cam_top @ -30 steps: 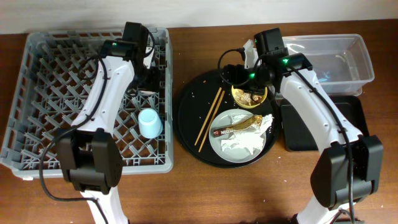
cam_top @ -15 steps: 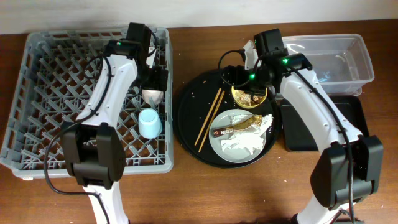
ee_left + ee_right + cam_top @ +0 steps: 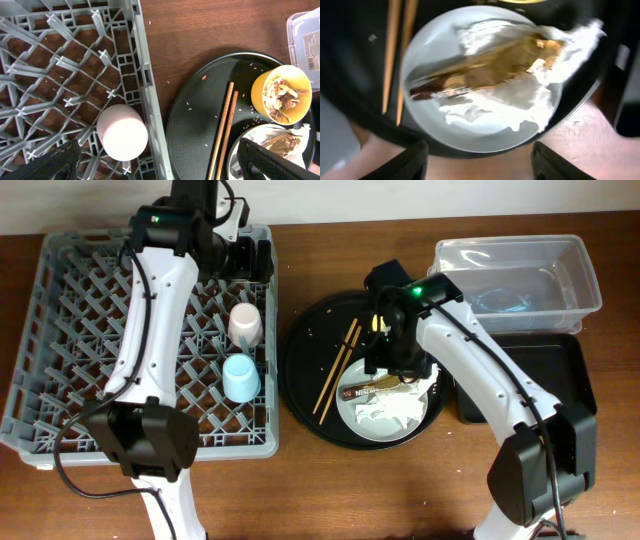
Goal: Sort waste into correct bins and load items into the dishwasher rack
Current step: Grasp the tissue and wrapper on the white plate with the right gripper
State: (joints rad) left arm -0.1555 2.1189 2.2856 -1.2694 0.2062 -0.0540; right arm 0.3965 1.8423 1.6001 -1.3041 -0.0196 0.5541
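The pink cup (image 3: 245,323) stands upside down in the grey dishwasher rack (image 3: 60,330), beside the light blue cup (image 3: 241,377). My left gripper (image 3: 250,256) is open and empty above the rack's far right corner; in the left wrist view (image 3: 160,170) it hovers over the pink cup (image 3: 122,132). My right gripper (image 3: 392,360) is open and empty above the plate (image 3: 435,65), which holds the wrapper (image 3: 485,70) and napkins (image 3: 520,100). The yellow bowl (image 3: 280,95) holds food scraps. The chopsticks (image 3: 338,370) lie on the round black tray (image 3: 305,370).
The clear tub (image 3: 520,275) stands at the far right with the shallow black tray (image 3: 525,375) in front of it. The rack's right rim (image 3: 145,75) runs close to the round tray. Bare brown table lies in front.
My left gripper let go of the pink cup in the rack and drew back to the far edge. My right gripper moved from the yellow bowl to above the plate.
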